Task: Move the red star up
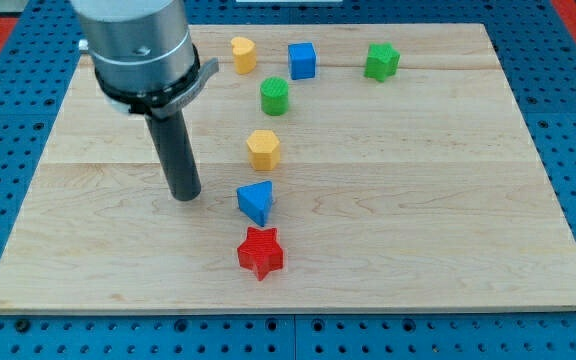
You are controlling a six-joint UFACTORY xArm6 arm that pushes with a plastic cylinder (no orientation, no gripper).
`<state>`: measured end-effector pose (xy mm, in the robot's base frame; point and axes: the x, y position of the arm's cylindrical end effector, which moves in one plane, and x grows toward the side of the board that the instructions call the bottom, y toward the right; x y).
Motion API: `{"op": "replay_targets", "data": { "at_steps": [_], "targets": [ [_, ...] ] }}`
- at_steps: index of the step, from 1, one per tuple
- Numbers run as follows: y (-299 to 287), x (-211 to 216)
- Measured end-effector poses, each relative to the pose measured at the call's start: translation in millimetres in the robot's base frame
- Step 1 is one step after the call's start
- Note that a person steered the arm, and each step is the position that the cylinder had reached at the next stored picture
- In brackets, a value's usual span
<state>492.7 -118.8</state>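
The red star (pixel 260 252) is seen low on the wooden board (pixel 448 200), near the view's bottom edge and a little left of centre. My tip (pixel 185 196) is planted on the board up and to the view's left of the star, apart from it; nothing is touched or held by the rod. Just above the star, nearly touching it, a blue triangular block (pixel 256 202) is noted, lying to the view's right of the tip at about the same level. Further up the same line a yellow hexagonal block (pixel 263 149) and a green cylinder (pixel 275 97) are recorded. Along the view's top a yellow block (pixel 243 54), a blue cube (pixel 302 61) and a green block (pixel 381 62) are spaced left to right.
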Motion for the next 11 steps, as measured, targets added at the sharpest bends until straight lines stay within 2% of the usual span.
{"op": "replay_targets", "data": {
  "at_steps": [1,2,3,5,6,8,11],
  "targets": [
    [-19,37],
    [-22,114],
    [-9,126],
    [143,123],
    [131,102],
    [59,61],
    [-14,-29]
  ]
}}
